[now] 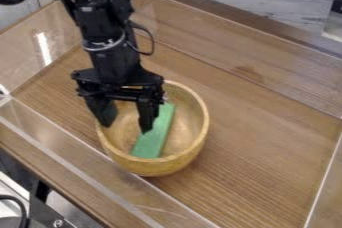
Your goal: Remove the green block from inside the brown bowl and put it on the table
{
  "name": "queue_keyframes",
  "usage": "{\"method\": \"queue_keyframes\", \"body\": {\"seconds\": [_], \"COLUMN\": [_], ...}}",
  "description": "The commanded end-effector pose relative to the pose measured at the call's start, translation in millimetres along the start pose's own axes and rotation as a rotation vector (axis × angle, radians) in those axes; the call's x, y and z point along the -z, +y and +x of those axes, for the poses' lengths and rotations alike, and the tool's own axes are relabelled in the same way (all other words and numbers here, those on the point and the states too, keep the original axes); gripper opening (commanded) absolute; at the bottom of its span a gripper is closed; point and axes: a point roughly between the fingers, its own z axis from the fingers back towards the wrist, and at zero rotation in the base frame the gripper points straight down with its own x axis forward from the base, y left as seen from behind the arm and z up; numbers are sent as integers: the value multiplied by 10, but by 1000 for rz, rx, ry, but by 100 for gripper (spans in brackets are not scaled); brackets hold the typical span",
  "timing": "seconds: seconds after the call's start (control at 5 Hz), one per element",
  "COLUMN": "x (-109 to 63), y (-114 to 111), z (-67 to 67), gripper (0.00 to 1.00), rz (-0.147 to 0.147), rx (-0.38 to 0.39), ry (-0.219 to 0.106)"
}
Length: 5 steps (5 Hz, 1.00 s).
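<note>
The green block (155,135) lies flat on the floor of the brown bowl (195,144), running from the near left toward the far right. My gripper (124,118) points straight down over the bowl's left half with its jaws open. One fingertip (147,122) dips inside the bowl just left of the block, and the other fingertip (103,115) stands at the bowl's left rim. Nothing is between the fingers. The arm hides the bowl's far left rim. The bowl rests on the wood-grain table (267,92).
Low clear acrylic walls (80,172) border the tabletop on the near and left sides. Bare wood stretches to the right of and behind the bowl. A pale wall panel (267,2) stands beyond the table's far edge.
</note>
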Motion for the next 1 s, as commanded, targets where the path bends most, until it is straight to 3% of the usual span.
{"method": "queue_keyframes", "body": {"seconds": [0.0, 0.2, 0.6, 0.8], "x": [-37, -26, -84, -101], "y": [114, 217, 188, 49], "z": [59, 76, 116, 117], "gripper": [100, 100, 100, 100], "rz": [-1, -1, -7, -8], "rx": [-14, -24, -45, -41], "ry": [-37, -39, -51, -54]}}
